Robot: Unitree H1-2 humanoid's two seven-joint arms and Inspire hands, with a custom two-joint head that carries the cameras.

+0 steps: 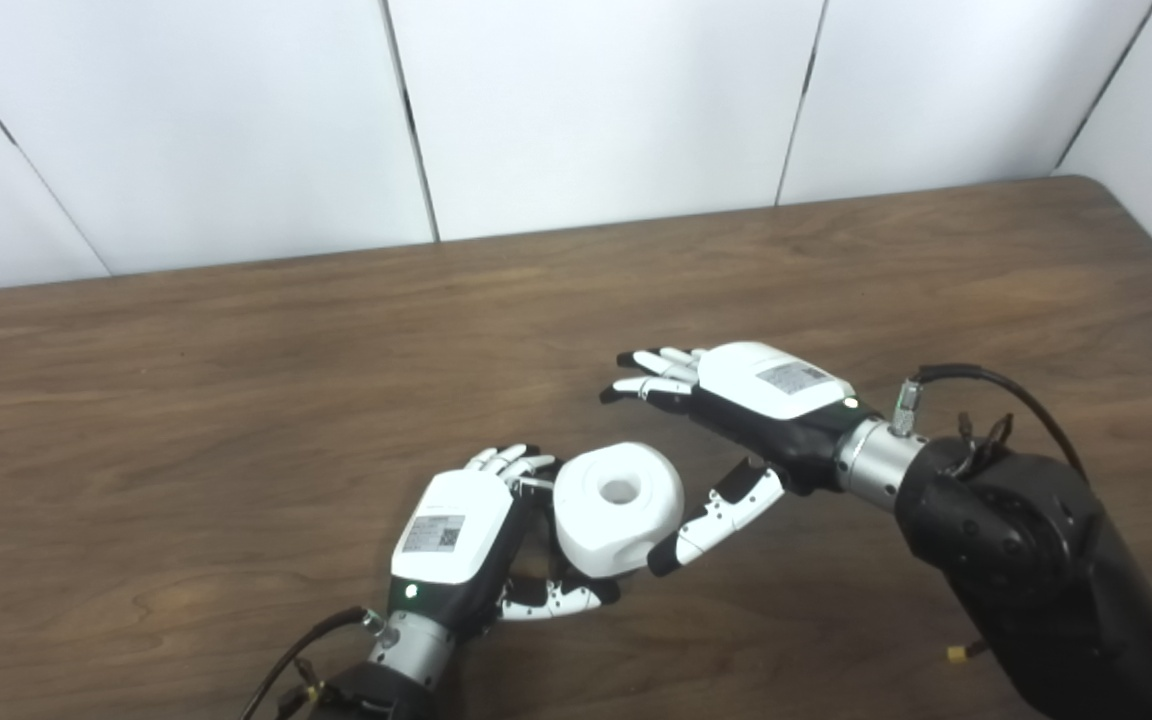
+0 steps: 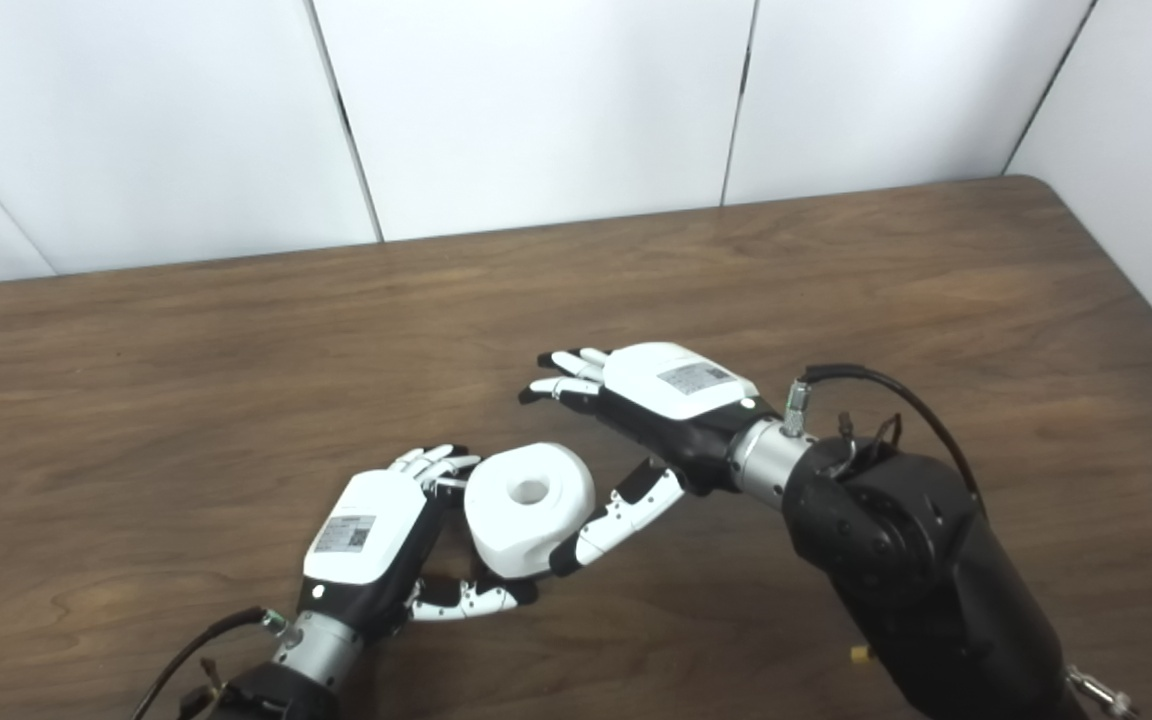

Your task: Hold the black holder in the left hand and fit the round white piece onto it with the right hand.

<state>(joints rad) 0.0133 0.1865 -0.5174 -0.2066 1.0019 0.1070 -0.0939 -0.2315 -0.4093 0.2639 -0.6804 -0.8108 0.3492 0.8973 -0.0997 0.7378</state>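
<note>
I see the white piece [image 1: 618, 508] held just above the table [image 1: 236, 400] in my left hand [image 1: 456, 540], fingers curled round it, right hand [image 1: 736, 420] spread beside; it looks rigid, light, slick, so I'd grip its rounded rim.

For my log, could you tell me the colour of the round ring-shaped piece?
Round ring-shaped piece: plain white, clearest in left eye view.

Labels on the hands, nothing you can read

You'll see a small sticker with a square code on the back of the left hand [image 1: 451, 540] and the right hand [image 1: 771, 385]; its print is too small to make out.
</note>
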